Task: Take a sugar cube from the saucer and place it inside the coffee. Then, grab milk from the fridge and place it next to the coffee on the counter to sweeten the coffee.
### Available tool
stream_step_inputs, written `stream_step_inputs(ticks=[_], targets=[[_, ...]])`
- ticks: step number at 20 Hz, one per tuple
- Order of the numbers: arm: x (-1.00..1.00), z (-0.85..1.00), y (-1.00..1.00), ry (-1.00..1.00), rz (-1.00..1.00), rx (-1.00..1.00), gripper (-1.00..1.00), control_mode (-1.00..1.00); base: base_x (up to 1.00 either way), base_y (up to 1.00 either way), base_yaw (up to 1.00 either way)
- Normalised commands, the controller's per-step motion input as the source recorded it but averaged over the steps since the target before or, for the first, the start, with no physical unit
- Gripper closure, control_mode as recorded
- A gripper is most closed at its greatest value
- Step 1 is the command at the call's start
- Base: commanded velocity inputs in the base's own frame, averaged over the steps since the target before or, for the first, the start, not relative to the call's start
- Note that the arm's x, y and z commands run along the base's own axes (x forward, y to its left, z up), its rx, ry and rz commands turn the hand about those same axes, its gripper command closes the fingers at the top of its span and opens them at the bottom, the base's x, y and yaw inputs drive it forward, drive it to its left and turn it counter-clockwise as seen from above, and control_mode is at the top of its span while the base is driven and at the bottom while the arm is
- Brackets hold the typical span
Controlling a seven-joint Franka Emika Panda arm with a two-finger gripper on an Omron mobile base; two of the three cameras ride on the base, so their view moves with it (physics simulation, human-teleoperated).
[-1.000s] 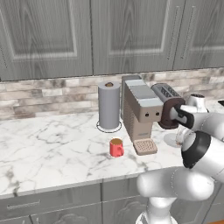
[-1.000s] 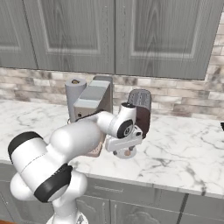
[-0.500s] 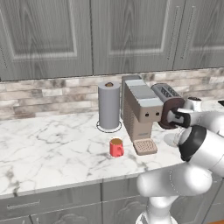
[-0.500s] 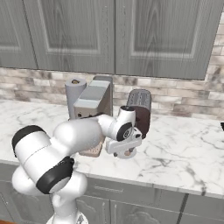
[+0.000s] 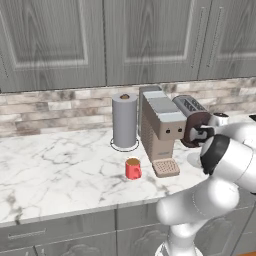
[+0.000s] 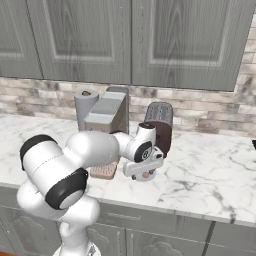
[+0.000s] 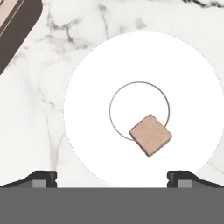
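Note:
In the hand view the white round saucer (image 7: 144, 78) lies right below my open gripper (image 7: 113, 177). The tan sugar cube (image 7: 150, 134) rests on it, just right of centre, between and ahead of the two fingertips (image 7: 43, 177). From the right base view my gripper (image 6: 144, 172) hangs low over the saucer (image 6: 146, 177), in front of the toaster. The coffee, a red mug (image 5: 133, 168) with brown liquid, stands on the marble counter (image 5: 60, 170) left of the coffee machine. The milk and the fridge are out of view.
A coffee machine (image 5: 160, 127) with a drip tray (image 5: 166, 168) stands to the right of the mug. A dark toaster (image 5: 192, 117) stands to its right and a paper towel roll (image 5: 124, 120) to its left. Grey wall cabinets (image 5: 150, 40) hang above.
My hand has come down a little toward the saucer. The jaws have stayed open and the mug has not moved.

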Motion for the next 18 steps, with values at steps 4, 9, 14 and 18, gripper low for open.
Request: stream_step_inputs(ticks=[4,9,14,18], targets=[[0.18,-0.10,0.00,0.00,0.00,-0.01,-1.00,-1.00,0.00,0.00,0.00],[0.07,-0.13,0.00,0.00,0.00,-0.01,-1.00,-1.00,0.00,0.00,0.00],[0.10,-0.11,-0.01,0.00,0.00,-0.02,-1.00,-1.00,0.00,0.00,0.00],[0.08,-0.06,-0.11,0.00,0.00,0.00,-1.00,-1.00,0.00,0.00,0.00]])
